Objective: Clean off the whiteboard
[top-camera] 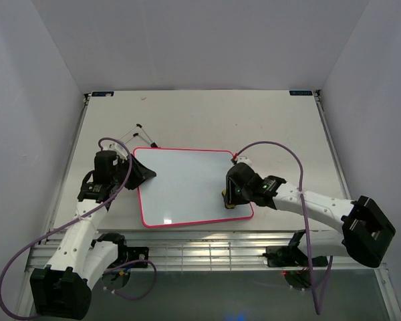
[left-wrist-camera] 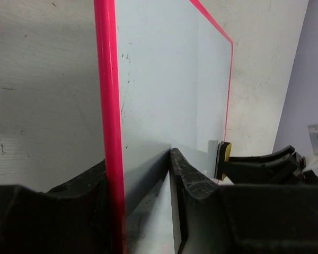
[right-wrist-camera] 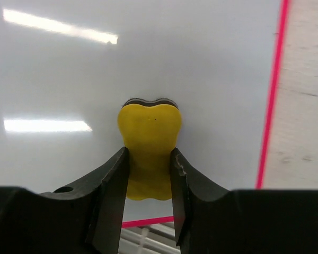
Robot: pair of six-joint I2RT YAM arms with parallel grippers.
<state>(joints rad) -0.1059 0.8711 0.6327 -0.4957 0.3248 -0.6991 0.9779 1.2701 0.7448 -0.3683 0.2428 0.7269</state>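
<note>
Broadly, the pale, scuffed bench (top-camera: 207, 114) carries everything. The large, flat, glossy whiteboard (top-camera: 187, 184) with its thin pink-red frame lies at the middle of it. No handwriting shows on its white face in any view.

At the whiteboard's left rim the left end effector (top-camera: 143, 175) is clamped onto the frame, one finger on the white face and the other outside the pink edge. At the whiteboard's near right corner the right end effector (top-camera: 228, 198) grips a small yellow block eraser (right-wrist-camera: 150, 132) by its narrow waist, with the dark underside against the white surface. Thin silver stand legs (top-camera: 137, 134) with black ends jut out past the whiteboard's far left corner.

Judging by this, wiping is in hand and looks close to done: one arm steadies the board while the other works the near right corner. The next move probably calls for a flat, evenly pressed stroke along the near edge without running off the frame. The left grip should hold firm so the whiteboard does not skid.

The overhead view alone shows both arms and the stand legs. The left wrist view alone shows a few tiny dark specks beside the gripped rim and how the jaws straddle the frame. That rim is lifted off the bench. The right wrist view alone shows the eraser's notched shape and the squeeze on it.
</note>
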